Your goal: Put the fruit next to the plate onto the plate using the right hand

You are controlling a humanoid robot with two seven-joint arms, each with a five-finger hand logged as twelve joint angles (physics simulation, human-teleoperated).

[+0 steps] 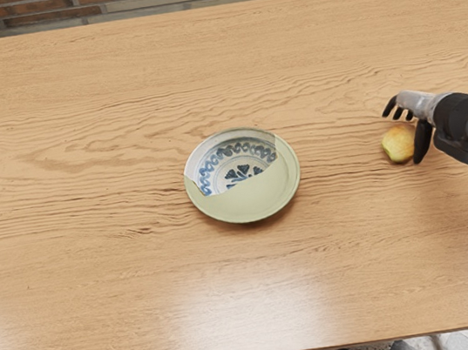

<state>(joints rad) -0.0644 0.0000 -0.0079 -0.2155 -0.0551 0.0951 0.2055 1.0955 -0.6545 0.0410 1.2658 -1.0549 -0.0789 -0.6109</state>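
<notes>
Tabletop [99, 274]: bare wood on left side. Plate [266, 201] at centre, blue pattern inside, nothing on it. Open wood between plate and fruit, no obstacle. Fruit [398, 143] well right of plate, resting on tabletop; small, yellowish, roughly round, no clear long axis. Right robot hand [416, 111] just right of and behind fruit, only hand in view. Fingers spread, thumb hanging down beside fruit's right flank; holds nothing. Judgement: close on fruit, then carry leftward to plate.
</notes>
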